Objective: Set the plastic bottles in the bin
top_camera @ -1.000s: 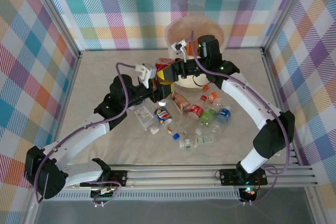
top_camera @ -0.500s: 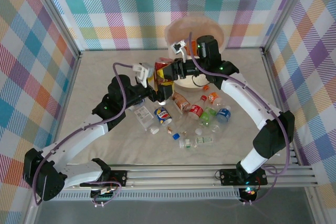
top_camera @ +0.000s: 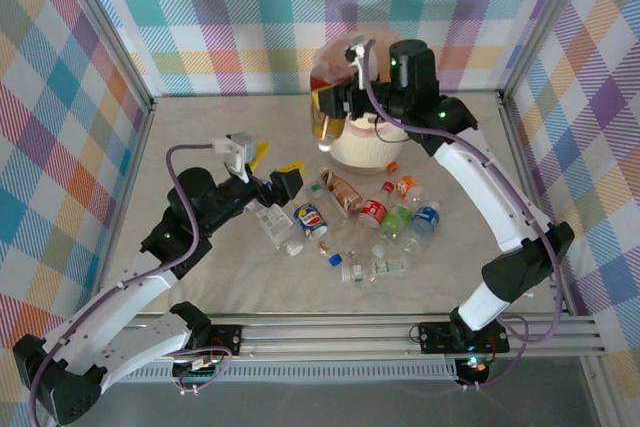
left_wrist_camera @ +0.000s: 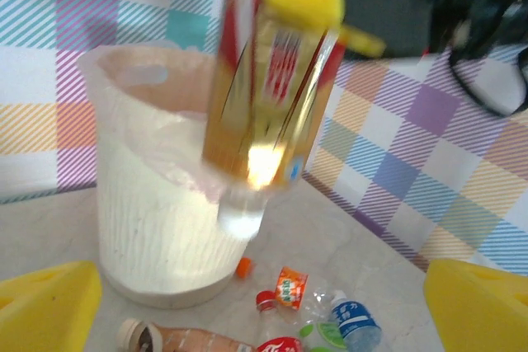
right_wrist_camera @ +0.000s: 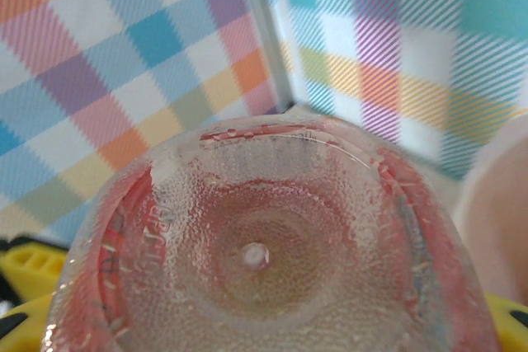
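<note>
1. Left of centre in the overhead view, the left claw (top_camera: 275, 163) hovers over the table (top_camera: 250, 282). Its yellow fingers stand wide apart with nothing between them. It sits just beside the leftmost of the loose bottles (top_camera: 310, 219).
2. Up and to the right, the right claw (top_camera: 328, 105) is clamped on the held bottle (left_wrist_camera: 262, 105), which has a red and yellow label. The bottle hangs a little tilted at the left rim of the bin (top_camera: 365, 152). Its clear dimpled bottom faces the right wrist camera.
3. I judge this to be the dropping step. The bottle seems to be at the edge of the bin rather than plainly over its mouth. The next move calls for carrying it further over the opening and then parting the fingers.
4. The bin stands at upper centre, near the back wall. Its milky wall lets light through, but I cannot tell what lies inside.
5. Below the bin, the rest of the bottles lie scattered on the table. They spread towards the right and carry brown, red, orange, green and blue labels. All are well outside the bin, so most of the job remains.
</note>
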Controlling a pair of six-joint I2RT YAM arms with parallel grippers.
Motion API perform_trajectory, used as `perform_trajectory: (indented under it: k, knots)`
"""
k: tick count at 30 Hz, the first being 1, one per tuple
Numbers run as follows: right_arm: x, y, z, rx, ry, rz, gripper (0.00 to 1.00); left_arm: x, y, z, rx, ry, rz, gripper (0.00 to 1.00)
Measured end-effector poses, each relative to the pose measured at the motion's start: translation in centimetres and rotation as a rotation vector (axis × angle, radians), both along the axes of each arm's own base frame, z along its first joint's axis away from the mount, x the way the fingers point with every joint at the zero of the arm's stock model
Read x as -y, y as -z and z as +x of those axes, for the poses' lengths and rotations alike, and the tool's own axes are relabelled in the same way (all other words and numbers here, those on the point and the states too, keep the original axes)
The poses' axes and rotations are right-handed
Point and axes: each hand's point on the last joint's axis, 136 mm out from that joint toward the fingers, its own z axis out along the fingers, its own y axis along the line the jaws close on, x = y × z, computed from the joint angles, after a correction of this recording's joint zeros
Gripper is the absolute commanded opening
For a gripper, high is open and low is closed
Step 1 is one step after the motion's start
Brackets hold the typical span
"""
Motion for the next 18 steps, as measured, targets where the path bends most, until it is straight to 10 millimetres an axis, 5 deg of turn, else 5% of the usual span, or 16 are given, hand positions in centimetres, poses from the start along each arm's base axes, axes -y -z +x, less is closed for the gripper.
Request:
perform_trajectory:
  k: [4, 8, 14, 18]
  knots:
    - [1.6, -4.4, 2.6, 0.129, 0.133, 0.005, 0.45, -1.2, 1.9, 0.2, -0.053, -0.062, 0.021, 1.00]
    - [2.9, -6.1, 5.9, 0.192, 0.251, -0.007, 0.45, -2.3, 3.2, 0.3, -0.092, -0.123, 0.030, 1.00]
    - [4.2, -5.5, 11.6, 0.213, 0.394, -0.056, 0.45, -3.9, 4.9, 0.6, -0.144, -0.209, 0.044, 1.00]
    - [5.0, -3.0, 14.9, 0.174, 0.452, -0.098, 0.46, -4.7, 5.8, 0.7, -0.171, -0.253, 0.056, 1.00]
